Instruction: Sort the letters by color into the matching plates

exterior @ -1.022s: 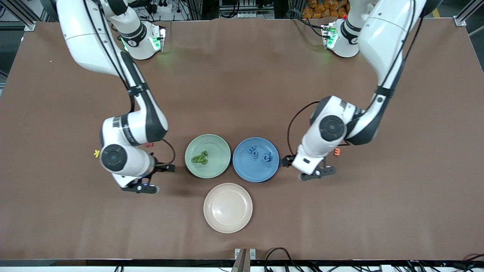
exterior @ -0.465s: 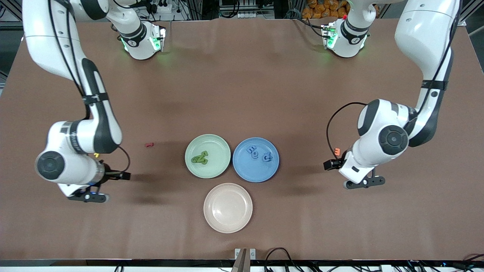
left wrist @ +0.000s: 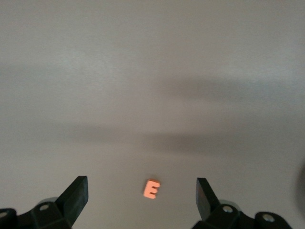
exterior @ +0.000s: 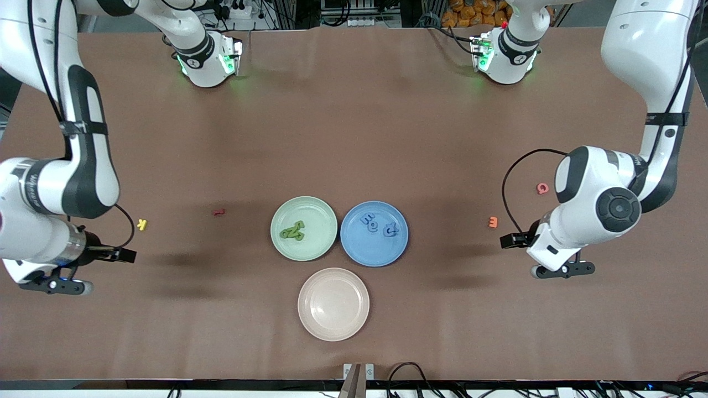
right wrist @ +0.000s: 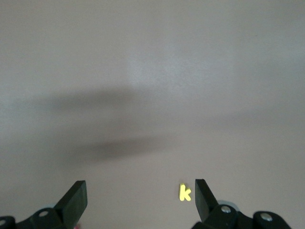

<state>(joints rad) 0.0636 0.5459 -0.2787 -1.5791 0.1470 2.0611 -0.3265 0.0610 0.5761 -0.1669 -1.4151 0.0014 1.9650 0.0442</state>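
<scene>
Nearest the front camera on the bench [exterior: 354, 138], a beige-cream plate [exterior: 333, 304] is sitting empty, and it plays no part in the sort. Just farther off, the mint green plate [exterior: 303, 228] and the blue plate [exterior: 374, 233] are lying side by side, the first holding a cluster of green letters [exterior: 292, 231], the second holding blue letters [exterior: 379, 224]; how many are in each heap cannot be told. No green or blue letter is showing loose on the bench, so the sorting looks finished and both arms appear to be parking. The right gripper [right wrist: 140, 202] is hanging with fingers spread and empty over the right arm's end, a yellow K [exterior: 142, 224] just beside it; the left gripper [left wrist: 142, 200] is hanging likewise apart and empty over the left arm's end, by an orange E [exterior: 493, 222]. To do this well, both should be travelling high, leaving those letters, the dark red letter [exterior: 219, 211] and the pink letter [exterior: 542, 188] undisturbed.
</scene>
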